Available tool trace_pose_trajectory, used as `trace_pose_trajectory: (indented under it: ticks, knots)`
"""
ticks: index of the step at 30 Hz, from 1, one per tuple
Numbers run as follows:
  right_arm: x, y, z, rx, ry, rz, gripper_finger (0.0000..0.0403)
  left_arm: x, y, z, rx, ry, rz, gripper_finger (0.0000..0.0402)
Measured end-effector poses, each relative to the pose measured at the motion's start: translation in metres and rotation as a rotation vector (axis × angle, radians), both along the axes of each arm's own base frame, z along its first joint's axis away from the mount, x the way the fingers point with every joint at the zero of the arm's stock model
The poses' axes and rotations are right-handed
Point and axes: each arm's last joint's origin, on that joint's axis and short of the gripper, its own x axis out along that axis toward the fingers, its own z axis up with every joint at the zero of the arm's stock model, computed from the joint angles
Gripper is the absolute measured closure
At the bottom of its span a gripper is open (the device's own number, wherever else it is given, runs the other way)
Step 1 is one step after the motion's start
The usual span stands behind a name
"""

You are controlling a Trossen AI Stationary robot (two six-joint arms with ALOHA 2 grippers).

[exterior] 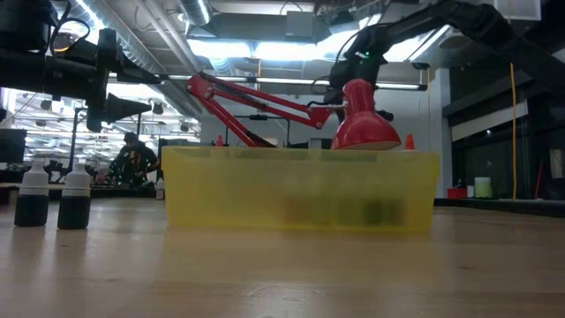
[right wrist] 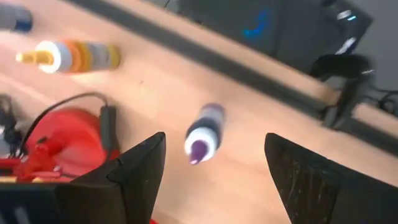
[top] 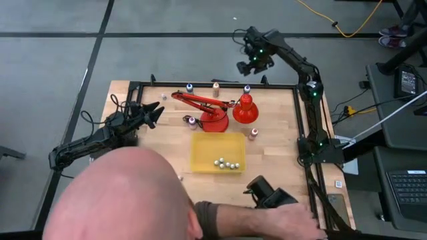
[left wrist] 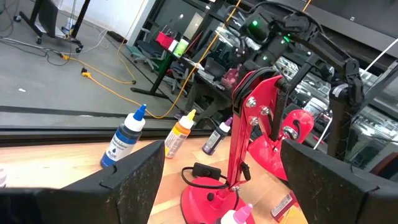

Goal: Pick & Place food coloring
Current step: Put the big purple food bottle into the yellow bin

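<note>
So from the overhead shot, the light wooden table [top: 280,167] sits mid-frame with a translucent yellow plastic tray [top: 218,152] in the centre, and a handful of small pale round things [top: 227,163] lie in its lower half, can't tell what they are. Right above the tray there's a bright red desk lamp [top: 217,110] with its shade pointing toward the right side of the frame.

The tiny food coloring bottles are scattered around on the tabletop. Along the top edge of the table stand a blue-capped bottle [top: 189,87], a yellow-capped bottle [top: 215,86] and a purple-capped bottle [top: 247,89]. A pink-purple bottle [top: 192,121] stands just left of the lamp base, and a reddish bottle [top: 253,133] sits just off the tray's upper right corner. In the low view two dark-filled bottles [exterior: 53,196] with white caps stand side by side at the far left of the frame, well apart from the tray.

The left gripper [top: 155,115] hovers at the left of the table, fingers spread wide with nothing between them, aimed toward the lamp. The right gripper [top: 247,65] hangs beyond the table's top edge, upper middle of the frame, above the purple-capped bottle, fingers also parted and empty.

A person's head [top: 123,193] fills the bottom left of the overhead shot, with a forearm [top: 267,220] reaching along the bottom edge
</note>
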Motion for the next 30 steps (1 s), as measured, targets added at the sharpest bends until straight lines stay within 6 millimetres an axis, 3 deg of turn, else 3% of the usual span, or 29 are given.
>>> trace_pose_trajectory:
  ticks: [12, 30]
  knots:
    - [0.017, 0.015, -0.051, 0.093, 0.035, 0.059, 0.0128, 0.000, 0.000, 0.000, 0.000, 0.000, 0.000, 0.0089]
    - [0.017, 0.019, -0.087, 0.106, 0.056, 0.085, 0.0128, 0.000, 0.000, 0.000, 0.000, 0.000, 0.000, 0.0089]
